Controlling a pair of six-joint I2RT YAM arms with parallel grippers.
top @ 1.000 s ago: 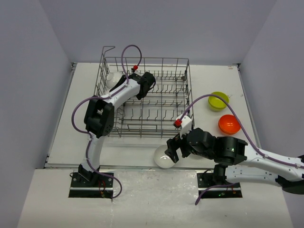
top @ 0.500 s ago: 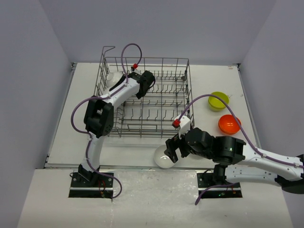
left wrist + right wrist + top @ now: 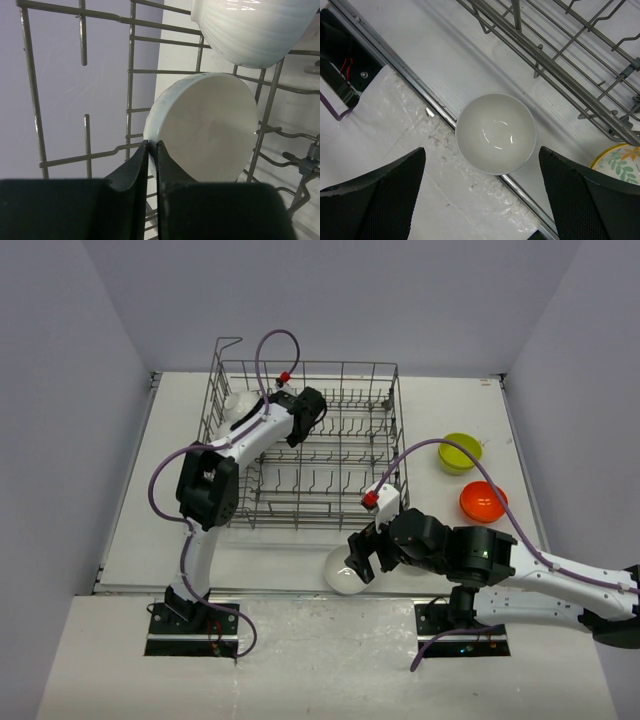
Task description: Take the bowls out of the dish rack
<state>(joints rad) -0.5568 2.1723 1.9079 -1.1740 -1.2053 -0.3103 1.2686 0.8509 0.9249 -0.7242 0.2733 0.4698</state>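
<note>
My left gripper (image 3: pixel 153 145) pinches the rim of a white bowl (image 3: pixel 210 125) standing on edge in the far-left corner of the dish rack (image 3: pixel 131 75), fingers nearly together. My right gripper (image 3: pixel 481 150) hangs spread wide above a second white bowl (image 3: pixel 496 132), which sits upright on the table (image 3: pixel 420 55) between the fingers and touches neither.

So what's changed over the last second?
The left pincer closed. The right pincer, wide open, held still above the table's white bowl. The left pincer grips a racked white bowl by the rim. The rack, green bowl and orange bowl stayed put.
</note>
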